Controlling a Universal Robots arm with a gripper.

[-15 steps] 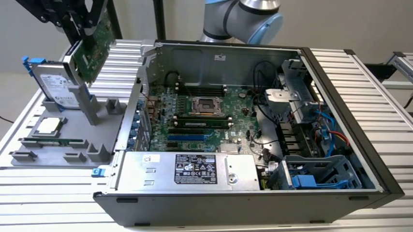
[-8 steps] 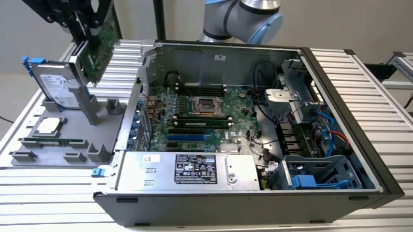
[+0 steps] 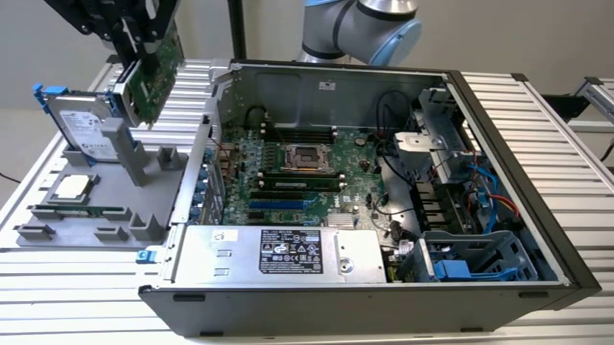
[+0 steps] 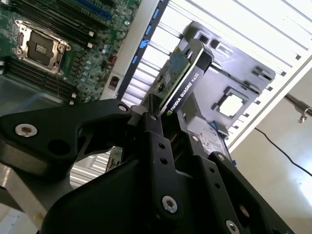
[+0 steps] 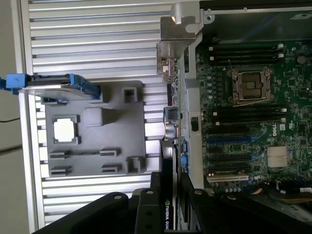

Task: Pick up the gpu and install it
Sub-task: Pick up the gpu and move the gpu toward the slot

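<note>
the gripper is clamped on the gpu and holds it upright in the air, over the grey tray at the exterior view's left, just outside the open computer case. in the second wrist view its fingers pinch the gpu's edge. a hard drive stands on edge in the tray.

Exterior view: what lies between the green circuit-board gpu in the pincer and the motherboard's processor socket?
The exterior view shows ribbed silver table beside the gpu, then the open computer case's silver rear wall before the socket.
</note>
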